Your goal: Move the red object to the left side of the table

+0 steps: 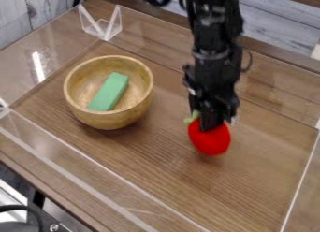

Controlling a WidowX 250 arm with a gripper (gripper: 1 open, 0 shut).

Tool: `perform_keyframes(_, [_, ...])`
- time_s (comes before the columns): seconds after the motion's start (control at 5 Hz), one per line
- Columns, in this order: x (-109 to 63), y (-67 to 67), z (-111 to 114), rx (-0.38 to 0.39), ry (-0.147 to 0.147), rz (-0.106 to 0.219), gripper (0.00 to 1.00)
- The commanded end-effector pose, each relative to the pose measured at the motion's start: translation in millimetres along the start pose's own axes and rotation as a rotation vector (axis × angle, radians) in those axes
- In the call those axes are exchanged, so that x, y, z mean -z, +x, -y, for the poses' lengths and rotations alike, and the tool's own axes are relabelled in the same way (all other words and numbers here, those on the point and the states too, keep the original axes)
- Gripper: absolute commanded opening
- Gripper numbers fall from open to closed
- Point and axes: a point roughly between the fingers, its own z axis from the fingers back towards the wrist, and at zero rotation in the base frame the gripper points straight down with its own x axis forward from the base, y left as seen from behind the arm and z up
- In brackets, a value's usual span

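Red object (pixel 210 139) first: it sits between the tips of my gripper (pixel 210 121), at the end of my black arm, on the right half of the table (pixel 119 170) as the camera shows it. My fingers come down on it from above, around its leafy end, and its matte body bulges out below them. I read this as a pinch on the red object, taken near the stem because that end is narrower and gives my tips something to close over. Whether its underside touches the wood I cannot tell.

The green block (pixel 110 92) lies inside the wooden bowl (pixel 85 108), leaning lengthwise along the bowl's floor, kept there by the curved wall. That bowl stands on the side I am to carry toward, so I judge that I should lift well over its rim or pass on the near side of it, then set the red object down on bare wood. A round thing like this could slip from my tips or roll once let go, so I would lower it gently.

The surface is brown wood grain, edged by a low clear wall. A clear angular piece (pixel 103 22) stands near the far edge, and something black with cabling (pixel 28 217) shows at the near left corner.
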Motion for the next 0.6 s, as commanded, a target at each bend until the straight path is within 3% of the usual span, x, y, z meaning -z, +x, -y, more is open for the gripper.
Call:
perform_keyframes(0.0, [-59.2, 3.2, -9.7, -0.075, 0.081, 0.101, 0.0])
perform_keyframes(0.2, [-88.5, -11.5, -34.5, -0.205, 0.12, 0.119, 0.0])
perform_keyframes(0.4, [-98.6, -27.1, -46.1, -0.323, 0.128, 0.116, 0.0])
